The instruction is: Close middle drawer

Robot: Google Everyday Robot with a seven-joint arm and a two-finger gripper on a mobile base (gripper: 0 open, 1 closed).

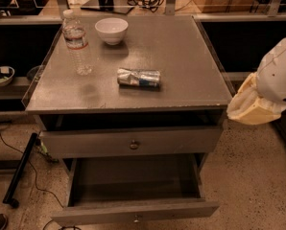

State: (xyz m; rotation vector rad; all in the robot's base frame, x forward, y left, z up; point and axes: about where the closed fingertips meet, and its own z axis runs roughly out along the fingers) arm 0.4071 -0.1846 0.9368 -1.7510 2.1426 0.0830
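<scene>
- The middle drawer [133,188] stands pulled far out, inside bare.
- The gripper [251,107] hangs right of the desk [186,61]; its opening cannot be told.

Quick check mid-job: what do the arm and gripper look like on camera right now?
The arm is a smooth, rounded white shell. The gripper, at the right edge of the view just off the cabinet's front right corner, is pale cream and shaped like a blunt wedge. No cables or lettering show on either.
</scene>
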